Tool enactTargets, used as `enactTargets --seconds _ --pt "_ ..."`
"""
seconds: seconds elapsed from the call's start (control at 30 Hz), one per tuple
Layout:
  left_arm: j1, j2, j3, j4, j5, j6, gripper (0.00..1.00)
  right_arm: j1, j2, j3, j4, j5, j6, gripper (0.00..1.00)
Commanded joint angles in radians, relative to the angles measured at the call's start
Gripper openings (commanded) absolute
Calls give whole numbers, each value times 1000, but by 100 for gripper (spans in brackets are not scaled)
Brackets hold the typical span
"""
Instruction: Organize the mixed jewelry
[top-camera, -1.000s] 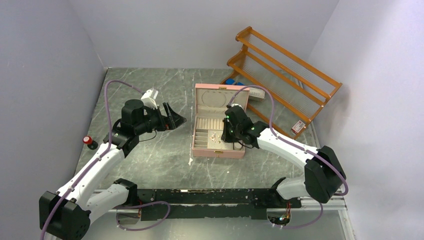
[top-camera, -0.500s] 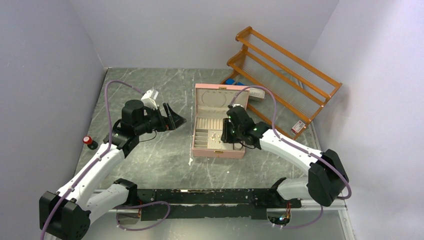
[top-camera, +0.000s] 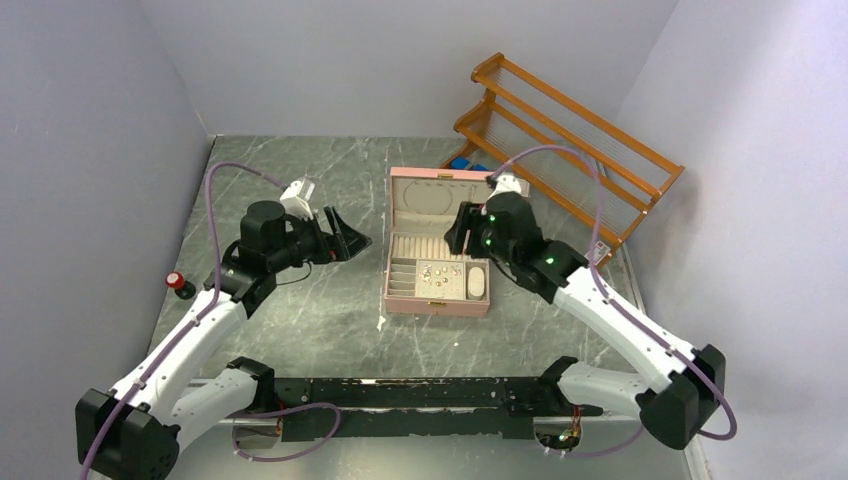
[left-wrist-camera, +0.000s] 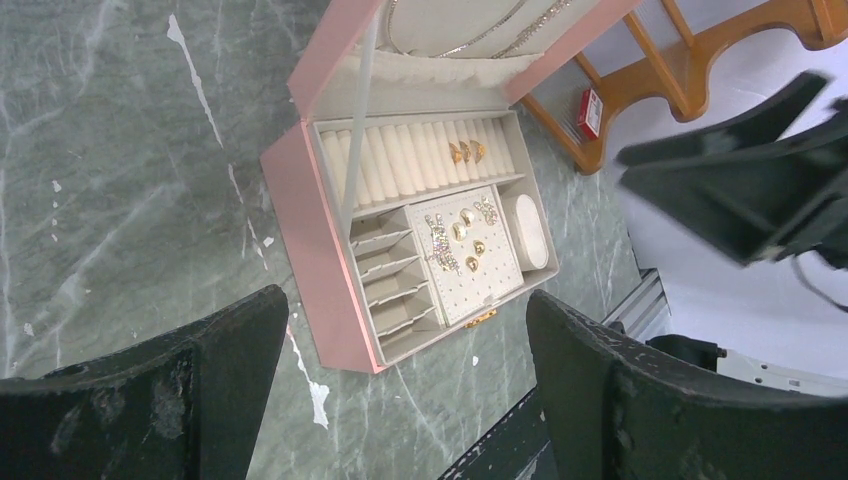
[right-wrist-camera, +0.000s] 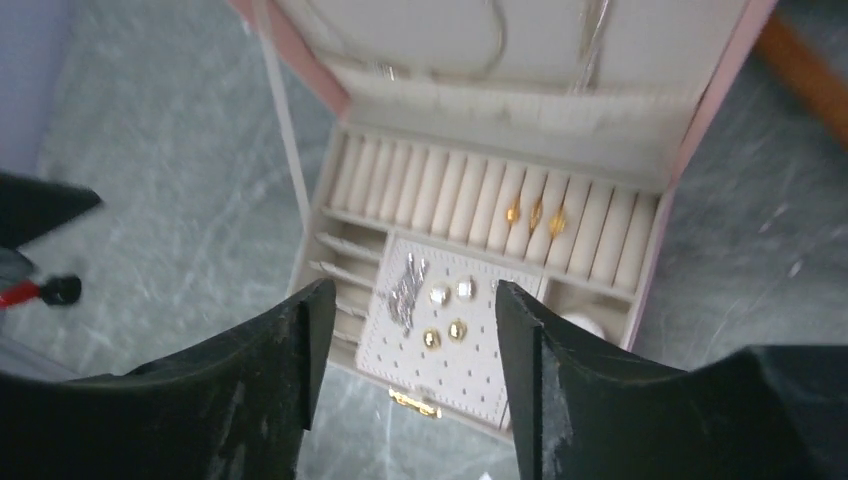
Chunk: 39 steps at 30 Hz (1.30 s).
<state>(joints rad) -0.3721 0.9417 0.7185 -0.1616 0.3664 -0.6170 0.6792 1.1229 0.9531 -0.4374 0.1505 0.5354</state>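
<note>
1. Top view.
   - Your left gripper (top-camera: 350, 238) hangs over the marble table (top-camera: 300, 320), left of the open pink jewelry box (top-camera: 436, 305). Its fingers are spread and hold nothing.
   - Your right gripper (top-camera: 461, 232) hovers above the box's far right part, close to the upright lid (top-camera: 440, 190). You cannot tell its spread from here.
   - A wooden rack (top-camera: 575, 130) stands behind the box on the right.
   - A small red-capped object (top-camera: 178, 281) sits near the table's left edge.
2. Left wrist view.
   - Your fingers stand wide apart and empty, with the box seen between them.
   - Three gold rings (left-wrist-camera: 466, 151) are tucked into the ring rolls, toward their right end.
   - The perforated pad (left-wrist-camera: 485, 290) carries gold studs (left-wrist-camera: 479, 247) and a sparkly silver piece (left-wrist-camera: 438, 242).
   - A white oval item (left-wrist-camera: 530, 232) lies in the compartment just beside the pad.
   - Thin chains (left-wrist-camera: 470, 35) rest against the lid lining.
3. Right wrist view.
   - Your fingers are parted with nothing between them, and the box is below.
   - The rings sit in the rolls.
   - The studs and the sparkly piece sit on the pad.
   - A chain hangs in the lid.
</note>
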Motion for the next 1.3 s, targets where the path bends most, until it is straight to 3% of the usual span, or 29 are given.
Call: enactTargets --seconds 0.0,0.17,0.47,0.87,1.03,1.27 --pt "1 -22 -9 7 -5 -4 94 -40 -44 106 56 112 -58 69" --pt "1 -7 -3 13 -1 -6 96 -98 9 239 44 178 -71 78" --pt "1 21 -2 42 13 -30 97 -218 127 334 -4 183 66 79" --pt "1 78 -7 80 21 -28 95 -291 269 357 66 92 100 63" --pt "1 90 -10 79 26 -22 95 -293 309 370 11 91 110 58" --pt "1 90 -2 79 21 -18 95 -292 206 242 -78 26 116 53"
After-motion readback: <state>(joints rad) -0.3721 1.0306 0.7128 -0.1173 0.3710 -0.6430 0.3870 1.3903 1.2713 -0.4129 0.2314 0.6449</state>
